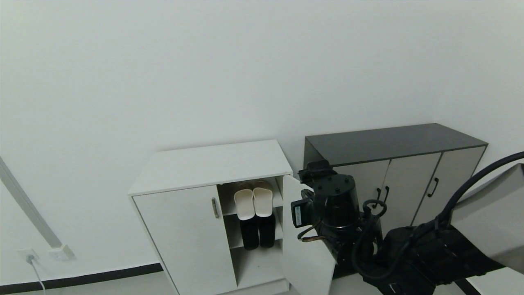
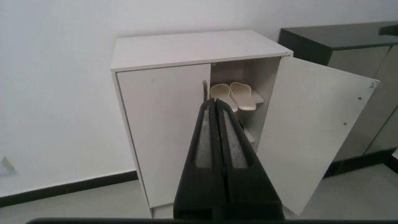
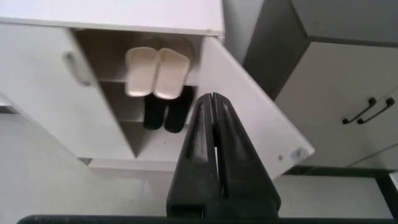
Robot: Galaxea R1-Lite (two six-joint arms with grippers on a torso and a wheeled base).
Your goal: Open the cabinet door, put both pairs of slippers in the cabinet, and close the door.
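White wall behind; right hand [image 3: 214, 99] clenched on nothing, just outside the open door [image 3: 267, 118], seemingly placed to push it shut; left hand [image 2: 212, 102] likewise clenched, idle; white slippers [image 1: 254, 201] shelved inside the cabinet [image 1: 204, 164], black pair [image 1: 258, 234] just beneath.

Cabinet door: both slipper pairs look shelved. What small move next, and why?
Probably bring the right gripper to the free edge of the open door and start swinging it shut: the white slippers and the black slippers below them already sit inside the cabinet, and that gripper is shut and empty.
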